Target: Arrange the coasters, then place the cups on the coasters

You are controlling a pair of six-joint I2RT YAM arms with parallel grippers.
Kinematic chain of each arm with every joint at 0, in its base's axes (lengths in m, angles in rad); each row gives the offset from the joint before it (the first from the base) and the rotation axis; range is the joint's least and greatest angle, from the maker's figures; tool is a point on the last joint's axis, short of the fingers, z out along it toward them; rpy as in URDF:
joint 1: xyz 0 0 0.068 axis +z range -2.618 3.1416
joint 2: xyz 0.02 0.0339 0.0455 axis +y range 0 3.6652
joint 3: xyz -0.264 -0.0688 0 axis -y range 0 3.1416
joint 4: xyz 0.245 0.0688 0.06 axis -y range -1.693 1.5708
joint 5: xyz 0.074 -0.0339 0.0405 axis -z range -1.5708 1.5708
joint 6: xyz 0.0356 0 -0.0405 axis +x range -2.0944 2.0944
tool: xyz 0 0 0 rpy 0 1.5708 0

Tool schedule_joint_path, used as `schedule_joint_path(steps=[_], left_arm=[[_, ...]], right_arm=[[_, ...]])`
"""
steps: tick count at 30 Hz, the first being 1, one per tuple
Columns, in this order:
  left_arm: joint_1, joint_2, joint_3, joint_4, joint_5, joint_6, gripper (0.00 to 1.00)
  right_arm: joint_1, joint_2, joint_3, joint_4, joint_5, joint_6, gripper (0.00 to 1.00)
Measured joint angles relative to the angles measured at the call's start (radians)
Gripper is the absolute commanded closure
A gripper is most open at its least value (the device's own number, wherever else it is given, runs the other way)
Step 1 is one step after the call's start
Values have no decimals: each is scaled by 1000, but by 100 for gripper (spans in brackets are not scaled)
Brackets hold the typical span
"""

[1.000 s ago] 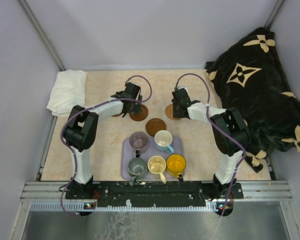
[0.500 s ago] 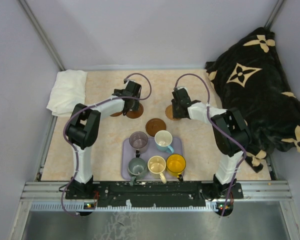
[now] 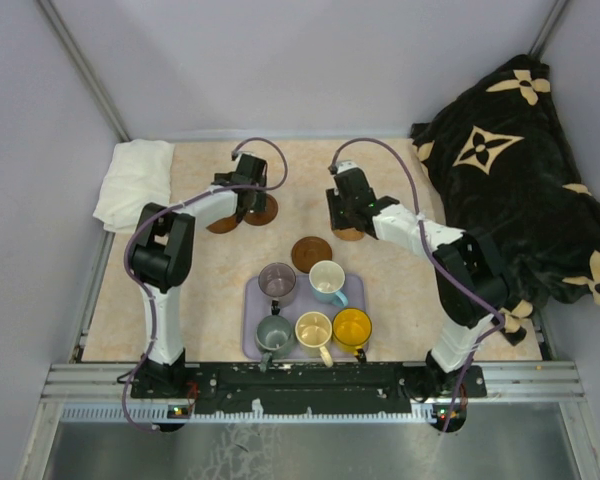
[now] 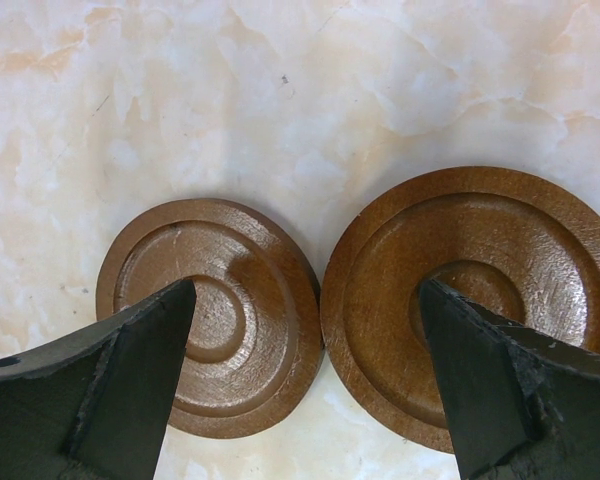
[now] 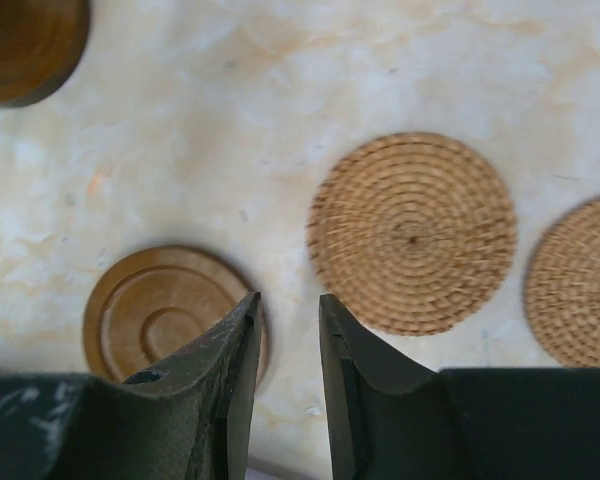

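Quick compare with a second back, top view: left pincer (image 4: 305, 290) now further out from the bases and over to its own left. Fingers spread fully wide, nothing clamped, one tip over each of two wooden coasters (image 4: 235, 300) (image 4: 450, 235) lying side by side, nearly touching, right under it. Looks like a drag of that pair along with the pincer, probably to line them up, but hard to swear to from above.

Same story for the right pincer (image 5: 287, 310): now further out and a bit toward the middle. Fingers nearly together, thin gap, nothing in it. Another wooden coaster (image 5: 150, 310) just left of its tips, partly tucked behind one finger. Two woven coasters (image 5: 410, 232) (image 5: 580, 280) ahead and off to the right, near but untouched.

Meaning for the job: still on the arranging half. All five cups (image 3: 314, 330) sitting in the lavender tray (image 3: 356, 290), well behind both pincers, toward the bases, none on a coaster yet.

As for writing: none readable anywhere. No labels on cups or coasters. Only a cream flower-and-star print on the black blanket (image 3: 500, 200), off to the right of the right pincer, no letters to make out.
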Motion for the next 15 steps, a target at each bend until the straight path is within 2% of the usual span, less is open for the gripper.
schedule_joint_path(steps=[5,15], left_arm=[[0,-18,-31,27,38,-4,0],[-7,-62,-105,57,108,-44,0]], right_arm=[[64,0,2,-2,-33,-4,75],[103,8,0,0,-92,27,76]])
